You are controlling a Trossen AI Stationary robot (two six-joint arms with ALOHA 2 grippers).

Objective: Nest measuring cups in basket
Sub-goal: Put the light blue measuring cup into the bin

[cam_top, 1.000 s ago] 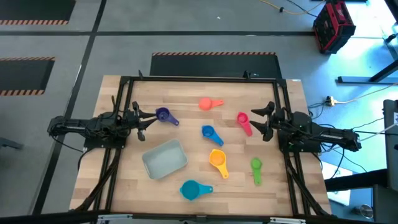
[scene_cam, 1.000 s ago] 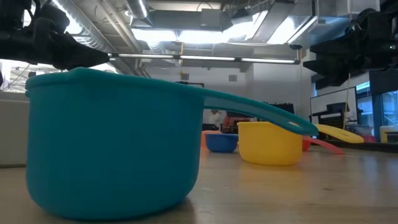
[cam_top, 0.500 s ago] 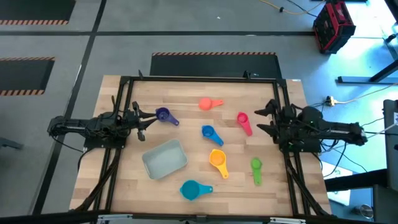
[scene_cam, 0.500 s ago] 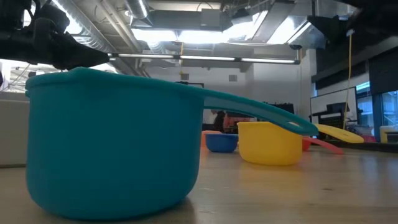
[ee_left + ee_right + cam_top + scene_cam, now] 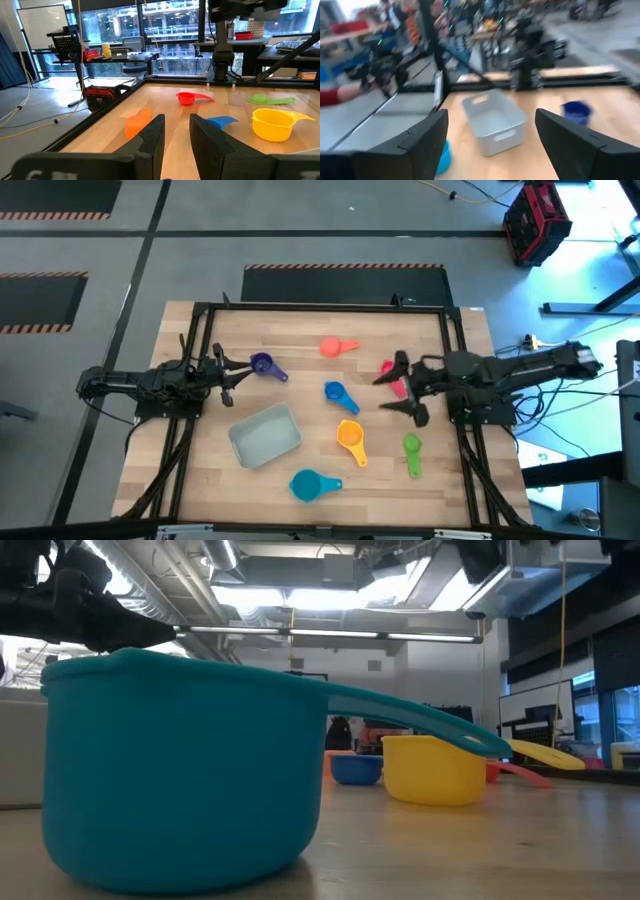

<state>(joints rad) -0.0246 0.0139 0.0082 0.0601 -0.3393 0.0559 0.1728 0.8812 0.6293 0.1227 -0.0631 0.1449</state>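
Right gripper [image 5: 400,388], jaws spread, hovers over red cup [image 5: 392,376] right of centre; misaligned closing could knock it away.

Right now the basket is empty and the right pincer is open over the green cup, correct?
Not quite. In the high view the right pincer is open beside the pink-red cup, not over the green cup, which lies nearer the front edge. The basket is indeed empty.
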